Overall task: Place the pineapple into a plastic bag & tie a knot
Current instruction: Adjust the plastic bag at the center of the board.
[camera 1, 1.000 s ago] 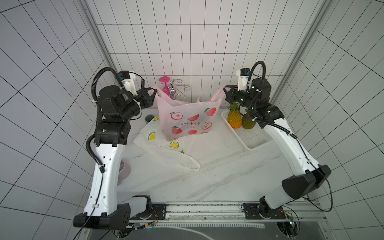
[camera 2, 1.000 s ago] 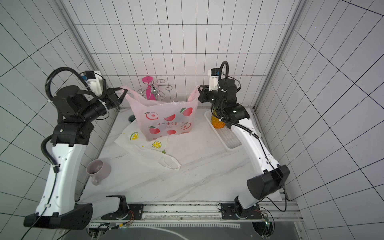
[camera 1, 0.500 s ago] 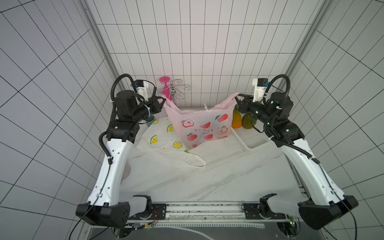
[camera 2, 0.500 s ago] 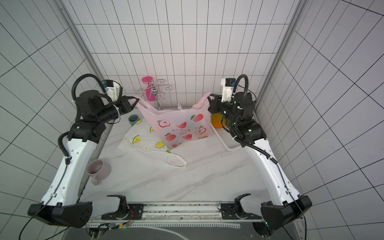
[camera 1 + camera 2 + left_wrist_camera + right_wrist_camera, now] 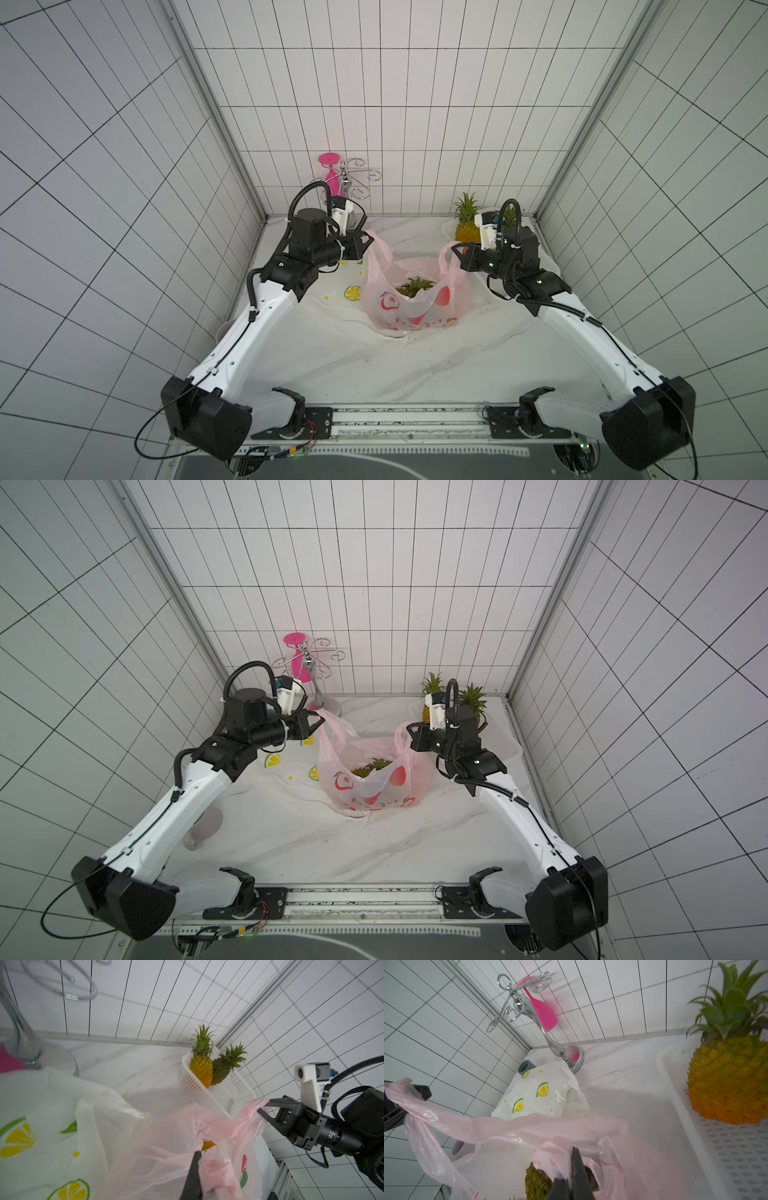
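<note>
The pineapple (image 5: 415, 286) sits inside the pink plastic bag (image 5: 419, 313), its leafy crown showing through the open mouth, near the middle of the bench (image 5: 374, 365). On the left, my left pincer (image 5: 369, 244) is clamped on one bag handle, with a white lemon-print bag (image 5: 328, 286) lying flat beside the pink one. On the right, my right pincer (image 5: 456, 250) pinches the other handle. Further right, two more pineapples (image 5: 201, 1068) stand in a white basket (image 5: 226, 1095).
</note>
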Robot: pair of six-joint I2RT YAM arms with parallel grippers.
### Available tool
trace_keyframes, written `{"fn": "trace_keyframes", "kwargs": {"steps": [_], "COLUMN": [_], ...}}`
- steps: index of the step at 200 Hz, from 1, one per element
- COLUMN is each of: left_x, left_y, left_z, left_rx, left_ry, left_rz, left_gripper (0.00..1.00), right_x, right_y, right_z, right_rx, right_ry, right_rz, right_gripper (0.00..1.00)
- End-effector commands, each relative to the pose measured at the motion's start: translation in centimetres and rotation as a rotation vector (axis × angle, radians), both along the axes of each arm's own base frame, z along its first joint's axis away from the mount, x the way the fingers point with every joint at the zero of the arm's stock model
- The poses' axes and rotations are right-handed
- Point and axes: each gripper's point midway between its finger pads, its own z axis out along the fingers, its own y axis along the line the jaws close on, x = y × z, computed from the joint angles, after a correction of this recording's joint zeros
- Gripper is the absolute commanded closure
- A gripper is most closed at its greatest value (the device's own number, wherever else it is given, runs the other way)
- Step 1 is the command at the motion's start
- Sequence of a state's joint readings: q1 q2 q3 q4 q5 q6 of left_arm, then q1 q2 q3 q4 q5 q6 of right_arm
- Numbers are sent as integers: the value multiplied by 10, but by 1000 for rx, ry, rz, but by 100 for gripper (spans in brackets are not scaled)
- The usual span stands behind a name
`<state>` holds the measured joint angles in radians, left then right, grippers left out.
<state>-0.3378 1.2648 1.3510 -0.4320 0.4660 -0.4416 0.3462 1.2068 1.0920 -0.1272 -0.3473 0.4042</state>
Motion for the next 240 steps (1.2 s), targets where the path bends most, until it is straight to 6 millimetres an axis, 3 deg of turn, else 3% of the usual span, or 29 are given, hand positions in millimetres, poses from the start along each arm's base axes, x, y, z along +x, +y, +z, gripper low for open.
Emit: {"fn": "trace_keyframes", "kwargs": {"steps": [1, 14, 27, 67, 87, 104, 124, 150, 162, 179, 195, 240], "left_x": [-14, -22, -28, -37, -40, -40, -39, -40, -42, -42, -41, -30], "left_y": [14, 19, 18, 2, 0, 1, 1, -1, -3, -4, -6, -8], "left_z": [80, 92, 88, 16, 1, 7, 25, 54, 64, 72, 69, 45], "left_rx": [-41, -49, -48, -20, -19, -18, -18, -29, -34, -33, -22, -4], "left_ry": [-237, -273, -261, -125, -107, -128, -173, -232, -249, -260, -254, -197], "left_rz": [41, 52, 35, -67, -87, -82, -87, -100, -116, -127, -136, -125], "left_gripper": [100, 100, 100, 100, 100, 100, 100, 100, 100, 100, 100, 100], "right_x": [-16, -28, -36, -42, -43, -40, -34, -25, -22, -26, -34, -40], "right_y": [-12, -18, -24, -30, -33, -36, -38, -38, -36, -16, 17, 129], "right_z": [119, 132, 127, 54, 38, 47, 72, 111, 123, 147, 155, 134], "right_rx": [66, 84, 94, 24, -8, -28, -36, -39, -49, -60, -69, -128], "right_ry": [-268, -316, -334, -211, -182, -202, -250, -326, -357, -446, -503, -496], "right_rz": [-19, -32, -49, -66, -76, -90, -111, -126, -116, 9, 187, 531], "right_gripper": [100, 100, 100, 100, 100, 95, 86, 41, 30, 28, 26, 20]}}
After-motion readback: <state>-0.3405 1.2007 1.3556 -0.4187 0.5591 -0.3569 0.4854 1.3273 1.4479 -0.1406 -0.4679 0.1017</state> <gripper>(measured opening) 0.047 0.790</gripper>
